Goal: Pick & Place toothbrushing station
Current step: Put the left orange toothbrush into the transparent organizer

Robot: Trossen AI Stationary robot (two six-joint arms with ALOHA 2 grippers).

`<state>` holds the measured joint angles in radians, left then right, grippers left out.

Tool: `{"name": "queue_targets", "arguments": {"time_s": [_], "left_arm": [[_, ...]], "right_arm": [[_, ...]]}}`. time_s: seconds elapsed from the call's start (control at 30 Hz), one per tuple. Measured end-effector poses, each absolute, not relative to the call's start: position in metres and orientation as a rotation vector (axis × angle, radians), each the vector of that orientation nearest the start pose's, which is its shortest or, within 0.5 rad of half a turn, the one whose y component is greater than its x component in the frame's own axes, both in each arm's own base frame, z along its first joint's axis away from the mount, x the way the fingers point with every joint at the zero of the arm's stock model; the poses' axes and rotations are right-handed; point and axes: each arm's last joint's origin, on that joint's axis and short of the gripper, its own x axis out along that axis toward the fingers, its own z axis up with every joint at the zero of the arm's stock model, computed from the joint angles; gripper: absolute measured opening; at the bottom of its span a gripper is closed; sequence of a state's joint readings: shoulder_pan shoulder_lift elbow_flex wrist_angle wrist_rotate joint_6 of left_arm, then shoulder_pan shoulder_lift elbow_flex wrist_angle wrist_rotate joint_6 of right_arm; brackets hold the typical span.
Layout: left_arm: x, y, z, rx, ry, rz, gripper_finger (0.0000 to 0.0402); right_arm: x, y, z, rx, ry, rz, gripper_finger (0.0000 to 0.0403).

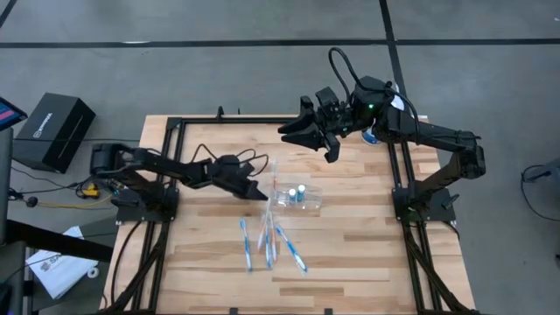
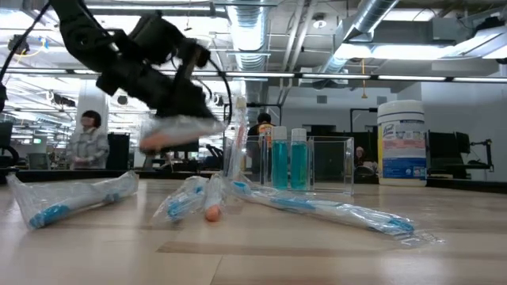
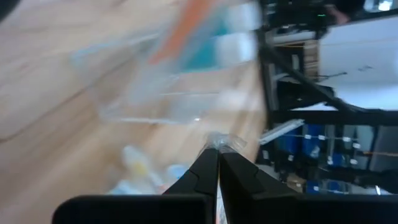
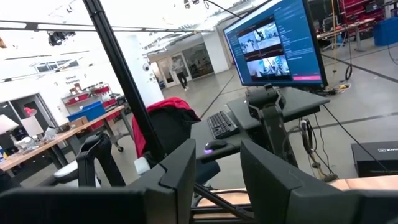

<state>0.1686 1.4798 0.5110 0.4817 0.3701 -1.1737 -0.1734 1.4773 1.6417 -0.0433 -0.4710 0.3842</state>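
- left gripper (image 1: 262,194), left of centre in the high view: fingers pinched tight together, tips right at the left edge of the toothbrushing station (image 1: 295,197); whether they hold anything, i cannot tell.
- station sits mid-table, above the toothbrushes (image 1: 271,245).
- right gripper (image 1: 302,131), upper middle: fingers parted, empty.

Pale, matt butcher-block wooden tabletop (image 1: 350,254); small clear glossy plastic toothbrushing station (image 2: 331,165); blue toothbrushes in crinkled see-through film wrappers (image 2: 333,212); white glossy plastic blue-labelled canister (image 2: 402,142).
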Motion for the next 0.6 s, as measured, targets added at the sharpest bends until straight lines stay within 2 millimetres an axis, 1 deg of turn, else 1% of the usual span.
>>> {"name": "queue_targets", "arguments": {"time_s": [0.17,0.33,0.4,0.5,0.6], "left_arm": [[0.258,0.034,0.184,-1.215,0.411,0.043,0.0],[0.245,0.033,0.218,-1.118,0.254,-0.013,0.0],[0.238,0.033,0.233,-1.045,0.173,-0.031,0.0],[0.228,0.032,0.254,-0.867,0.044,-0.061,0.0],[0.218,0.031,0.268,-0.692,-0.056,-0.036,0.0]], "right_arm": [[0.317,-0.045,0.477,0.34,-0.059,0.307,0.0118],[0.316,-0.05,0.478,0.337,-0.07,0.294,0.0118],[0.316,-0.052,0.479,0.334,-0.078,0.29,0.0118],[0.315,-0.054,0.48,0.331,-0.09,0.285,0.0118],[0.315,-0.057,0.48,0.33,-0.093,0.278,0.0118]]}}
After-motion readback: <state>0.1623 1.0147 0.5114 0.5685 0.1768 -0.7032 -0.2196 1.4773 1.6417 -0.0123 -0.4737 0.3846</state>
